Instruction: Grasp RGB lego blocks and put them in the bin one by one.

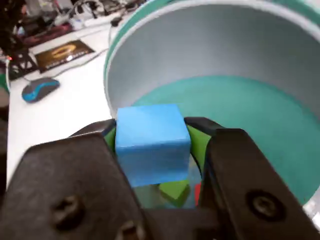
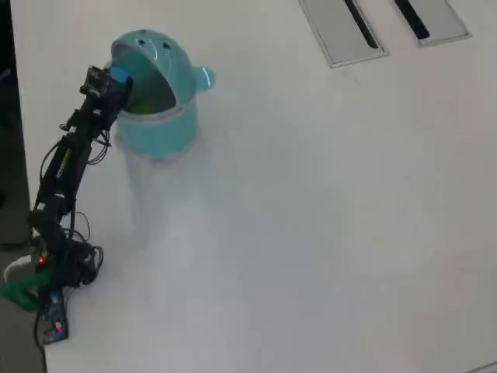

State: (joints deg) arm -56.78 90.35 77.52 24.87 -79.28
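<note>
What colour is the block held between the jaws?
Blue. The block shows best in the wrist view, clamped above the open bin.

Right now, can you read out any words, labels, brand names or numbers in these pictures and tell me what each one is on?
No text is readable.
Dark pad with a gold emblem, wrist view: too blurred to read.
Bin: its lid carries a face, no letters.
Blue block in the claw: no markings.
</note>
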